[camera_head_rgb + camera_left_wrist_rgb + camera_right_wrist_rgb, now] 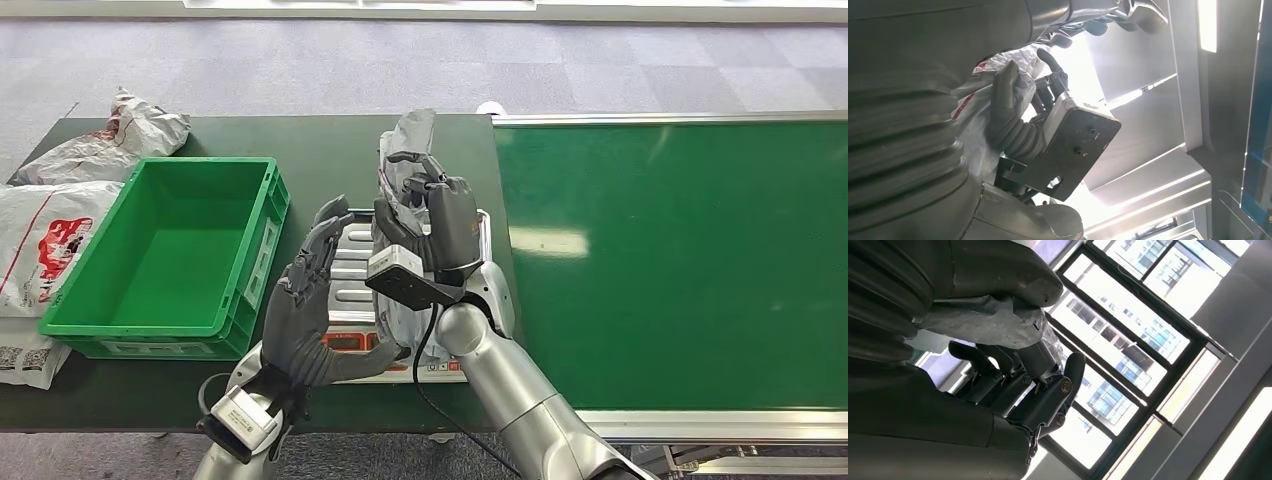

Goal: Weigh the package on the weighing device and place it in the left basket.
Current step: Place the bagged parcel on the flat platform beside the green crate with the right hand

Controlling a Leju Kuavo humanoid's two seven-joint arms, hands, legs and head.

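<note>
My right hand [450, 215] grips a crumpled grey package [410, 140] and holds it upright over the weighing device [350, 262], a silver ribbed platform with a front panel. In the right wrist view its fingers [1038, 390] curl around the package [988, 320]. My left hand [310, 310] is raised just left of the package, palm toward it and fingers spread. Its thumb [1005, 105] lies against the package [973, 100] in the left wrist view. The green basket [265, 235] stands left of the scale.
White plastic bags [50, 240] lie left of the basket, and another bag [120, 135] sits behind it. A green conveyor belt [670, 260] with a metal rim runs along the right. The dark green table [320, 150] carries the basket and scale.
</note>
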